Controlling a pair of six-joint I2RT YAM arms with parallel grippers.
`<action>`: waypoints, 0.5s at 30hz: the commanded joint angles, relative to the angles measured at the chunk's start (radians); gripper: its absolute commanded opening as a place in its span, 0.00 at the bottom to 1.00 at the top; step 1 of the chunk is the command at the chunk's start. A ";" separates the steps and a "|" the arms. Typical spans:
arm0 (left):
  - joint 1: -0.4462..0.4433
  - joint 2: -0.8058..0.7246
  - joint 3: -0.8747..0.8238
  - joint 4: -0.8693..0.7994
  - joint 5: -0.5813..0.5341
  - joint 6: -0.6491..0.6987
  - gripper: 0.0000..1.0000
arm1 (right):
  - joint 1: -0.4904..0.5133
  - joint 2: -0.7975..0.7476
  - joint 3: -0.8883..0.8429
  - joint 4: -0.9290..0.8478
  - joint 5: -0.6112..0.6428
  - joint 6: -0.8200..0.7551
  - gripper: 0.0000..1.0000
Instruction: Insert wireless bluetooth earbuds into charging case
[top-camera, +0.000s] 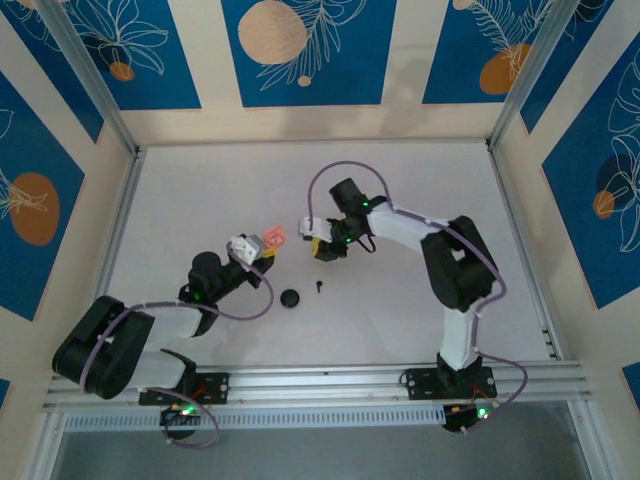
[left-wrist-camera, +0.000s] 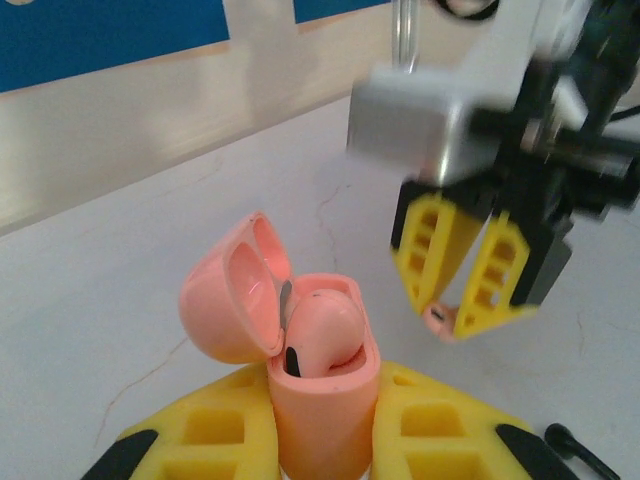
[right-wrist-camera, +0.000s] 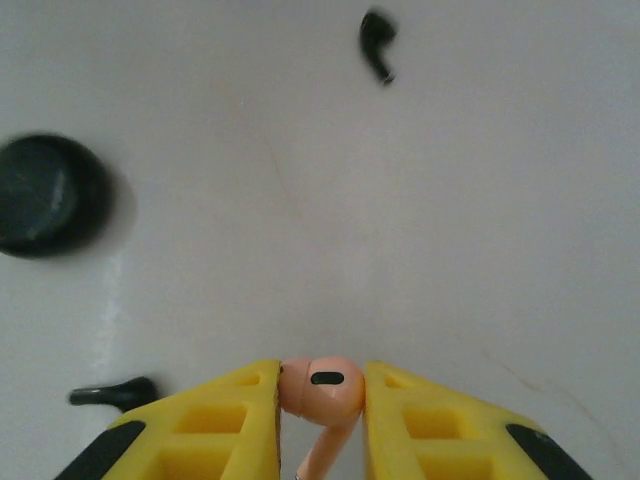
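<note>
White tabletop: left gripper (left-wrist-camera: 322, 445) clamps the open pink charging case (left-wrist-camera: 322, 400); right gripper (right-wrist-camera: 320, 420), just right of it, pinches a pink earbud (right-wrist-camera: 325, 388). A twisted bud could miss the free socket.

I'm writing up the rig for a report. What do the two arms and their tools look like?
The left arm and right arm: black joints, white links, a looping purple cable on each, green lights near the bases. The left tool and right tool: yellow pocketed fingers, black at outer edges.
</note>
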 joint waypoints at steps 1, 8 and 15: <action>-0.029 0.048 0.051 0.115 0.034 -0.020 0.14 | -0.031 -0.123 -0.121 0.234 -0.119 0.230 0.24; -0.106 0.199 0.110 0.292 0.025 -0.069 0.13 | -0.090 -0.344 -0.412 0.640 -0.188 0.571 0.24; -0.164 0.281 0.173 0.354 0.025 -0.092 0.13 | -0.136 -0.463 -0.570 0.933 -0.221 0.813 0.24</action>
